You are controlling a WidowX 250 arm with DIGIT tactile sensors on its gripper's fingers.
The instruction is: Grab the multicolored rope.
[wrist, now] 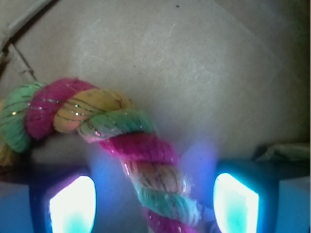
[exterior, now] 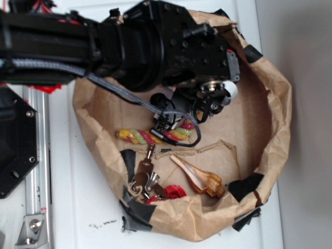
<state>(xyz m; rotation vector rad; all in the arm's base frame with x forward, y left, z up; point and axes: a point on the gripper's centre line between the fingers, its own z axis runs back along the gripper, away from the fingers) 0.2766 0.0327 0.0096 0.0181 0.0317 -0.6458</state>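
Multicolored rope lay on the floor of the brown paper bag, which served as landmark, near its middle. The gripper hung directly over the rope's right half. Wrist view: rope ran between the two glowing fingertips, with gaps on both sides, jaws spread and gripping nothing. A seashell sat toward the bag's lower rim, right of a metal clip and a red piece. Grey braided cable draped across the bag's upper left.
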